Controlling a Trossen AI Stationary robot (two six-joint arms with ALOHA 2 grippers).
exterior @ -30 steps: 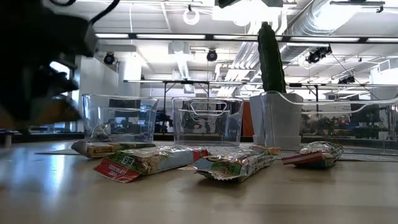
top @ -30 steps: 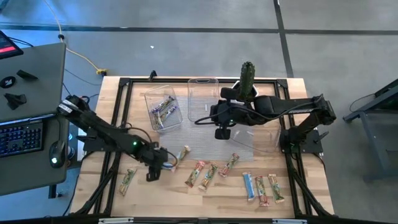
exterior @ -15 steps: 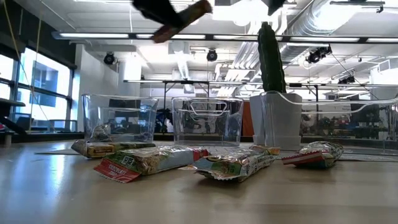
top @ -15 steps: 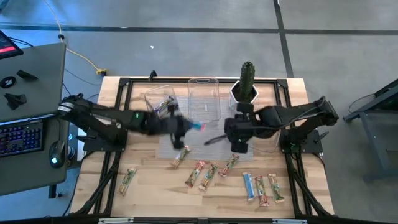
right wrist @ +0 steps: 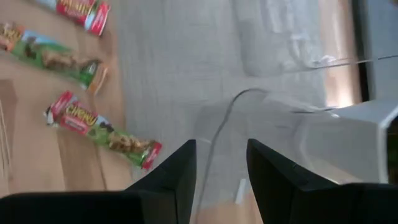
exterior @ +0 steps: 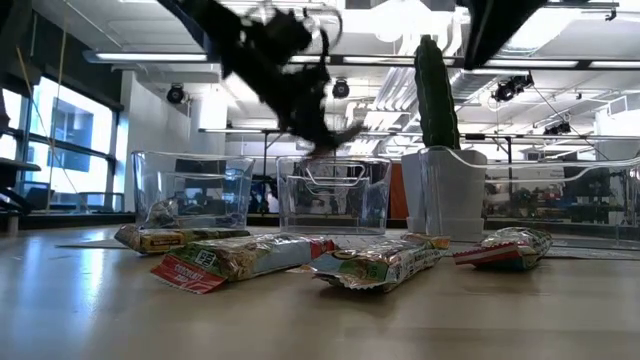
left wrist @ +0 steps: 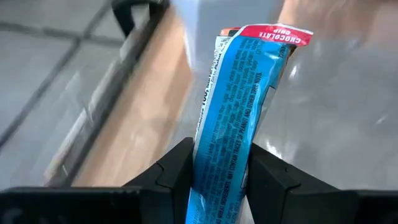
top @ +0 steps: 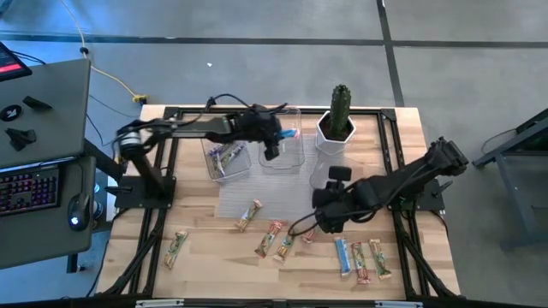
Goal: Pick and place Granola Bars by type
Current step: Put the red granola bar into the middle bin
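A: Two arms in view. My left tool (top: 276,139) is up over the middle clear bin (top: 282,147), pinching a blue bar (left wrist: 233,118). The wrist view shows both fingers (left wrist: 175,174) clamped on the wrapper, red end sticking out past them.

B: Right side?

A: Right tool (top: 330,214) hangs high over the tabletop (top: 214,257), in front of that middle bin and off to its right. Fingers spread with a gap between, nothing in them. Its wrist view shows a red-green bar (right wrist: 102,129) and a green one (right wrist: 53,57) lying flat on the wood.

B: The other bars, where?

A: All placed from the middle bin. The bin to its left (top: 224,152) has purple bars (top: 224,156) inside. In front of it, loose on the tabletop: a tan bar (top: 249,215), then two red-green bars (top: 278,239) side by side nearer the front edge. Front-right are a blue-white bar (top: 342,255) and two more wrapped bars (top: 370,259) beside it. Far front-left, one green-tan bar (top: 175,247) lies alone. The cactus pot (top: 337,128) is just right of the bin.

B: Low view?

A: Left arm is dark above the bin (exterior: 333,195); bars (exterior: 240,258) are in the foreground.
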